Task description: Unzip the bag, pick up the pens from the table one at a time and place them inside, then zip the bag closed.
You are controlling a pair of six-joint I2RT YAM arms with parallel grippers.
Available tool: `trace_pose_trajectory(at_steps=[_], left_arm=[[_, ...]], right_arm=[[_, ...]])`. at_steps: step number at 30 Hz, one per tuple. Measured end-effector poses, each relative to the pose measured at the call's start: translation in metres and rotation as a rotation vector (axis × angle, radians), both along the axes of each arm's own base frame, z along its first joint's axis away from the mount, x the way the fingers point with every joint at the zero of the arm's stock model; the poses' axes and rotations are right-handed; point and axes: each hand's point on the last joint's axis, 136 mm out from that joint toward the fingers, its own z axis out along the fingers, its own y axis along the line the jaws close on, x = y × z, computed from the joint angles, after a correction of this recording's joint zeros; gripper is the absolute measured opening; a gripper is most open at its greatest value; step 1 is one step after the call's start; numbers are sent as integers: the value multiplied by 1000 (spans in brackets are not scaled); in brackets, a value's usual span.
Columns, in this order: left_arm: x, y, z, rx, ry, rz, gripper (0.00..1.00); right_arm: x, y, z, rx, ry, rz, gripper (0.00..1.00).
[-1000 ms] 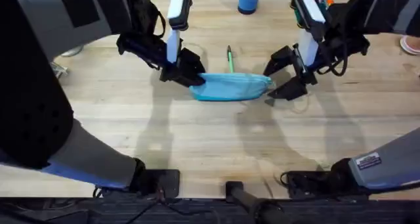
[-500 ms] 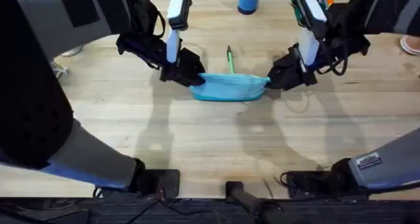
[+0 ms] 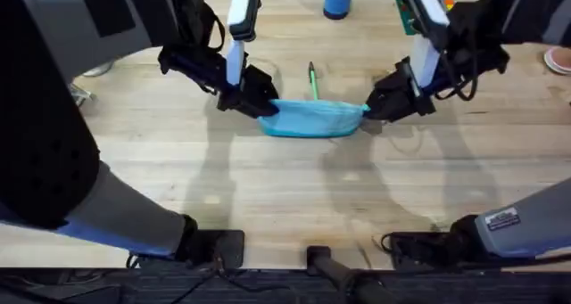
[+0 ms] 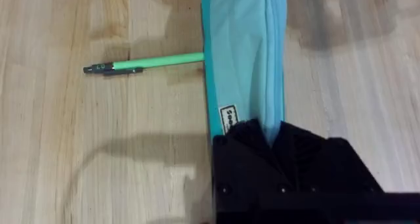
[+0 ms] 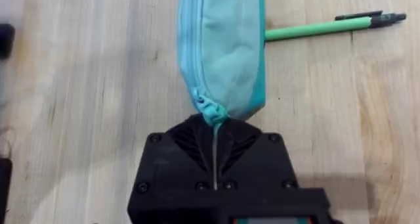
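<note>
Your bag (image 3: 312,119) is held up at upper centre of the frame over the bench (image 3: 285,197), zipper closed, so nothing is showing inside it. A green pen (image 3: 313,78) is resting just behind it. Your left claw (image 3: 260,106) is clenching the bag's left end; your right claw (image 3: 370,110) is pinching the zipper tab (image 5: 211,110). If the tab is slipping out, the zipper won't be opening; dragging the bag may be nudging the pen.

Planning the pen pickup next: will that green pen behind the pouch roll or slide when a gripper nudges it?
Probably rolls a little: the green pen is a thin round stick on smooth table. Its clip may stop it soon. It points end-on at the bag, which likely won't block its rolling.
</note>
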Motion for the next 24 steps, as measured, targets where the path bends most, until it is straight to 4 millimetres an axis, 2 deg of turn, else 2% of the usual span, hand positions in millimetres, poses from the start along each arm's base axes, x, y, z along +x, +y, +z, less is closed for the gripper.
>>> trace_pose_trajectory(at_steps=[9,24], left_arm=[[0,0,0,0,-1,0,42],[0,0,0,0,-1,0,42]], right_arm=[[10,-5,37,5,-81,-20,32],[10,-3,39,18,-83,-19,31]])
